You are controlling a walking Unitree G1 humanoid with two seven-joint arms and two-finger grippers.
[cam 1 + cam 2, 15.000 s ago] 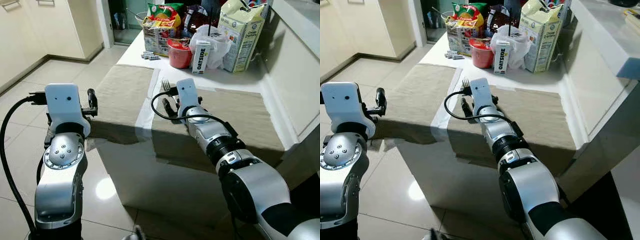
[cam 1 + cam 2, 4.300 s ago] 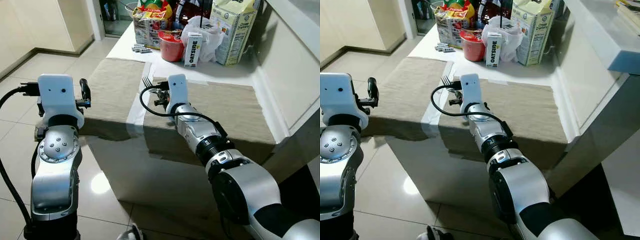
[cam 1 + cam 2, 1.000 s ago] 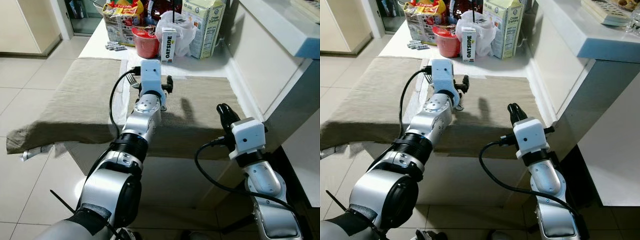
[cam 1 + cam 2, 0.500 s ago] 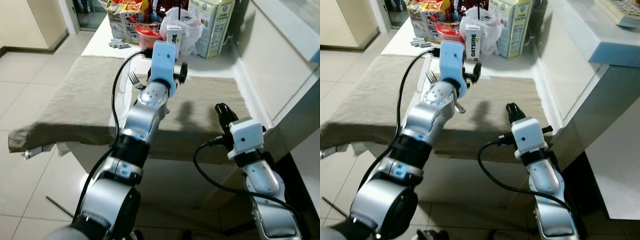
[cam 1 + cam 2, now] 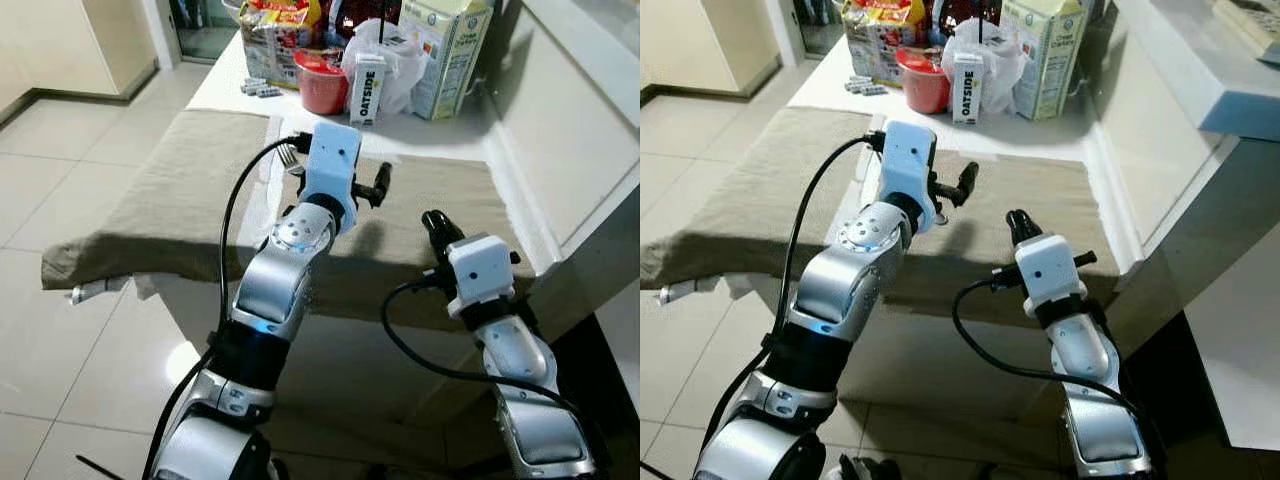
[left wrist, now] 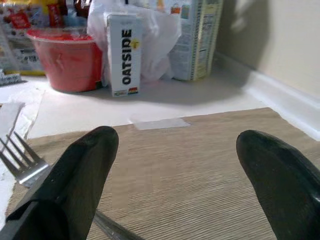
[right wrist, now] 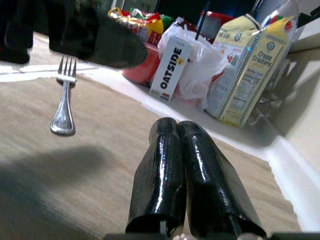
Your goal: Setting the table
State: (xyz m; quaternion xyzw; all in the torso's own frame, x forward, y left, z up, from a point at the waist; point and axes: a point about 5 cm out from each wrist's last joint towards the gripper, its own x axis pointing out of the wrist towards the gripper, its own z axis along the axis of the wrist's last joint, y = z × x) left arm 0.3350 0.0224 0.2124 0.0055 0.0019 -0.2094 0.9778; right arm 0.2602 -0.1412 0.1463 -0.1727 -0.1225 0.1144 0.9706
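Note:
A silver fork (image 7: 64, 107) lies at the left edge of the right tan placemat (image 5: 445, 195), tines (image 5: 288, 155) toward the back of the table. My left gripper (image 5: 377, 186) hangs open above that placemat, to the right of the fork, with nothing between its wide-apart fingers (image 6: 90, 155). In the left wrist view the fork (image 6: 20, 167) lies beside one finger, apart from it. My right gripper (image 5: 432, 220) is shut and empty, low over the near right part of the same mat; its fingertips (image 7: 165, 127) press together.
A second tan placemat (image 5: 180, 190) covers the table's left half. At the back stand an Oatside carton (image 5: 367, 95), a red bowl (image 5: 322, 88), a white bag (image 5: 400, 60), a tall carton (image 5: 445, 55) and snack packs (image 5: 270, 30). A counter wall (image 5: 570, 140) bounds the right side.
My left arm has come down a little and moved out over the placemat, leaving the fork lying where it was. The right gripper has closed, risen a little and moved to the right. The camera view has shifted.

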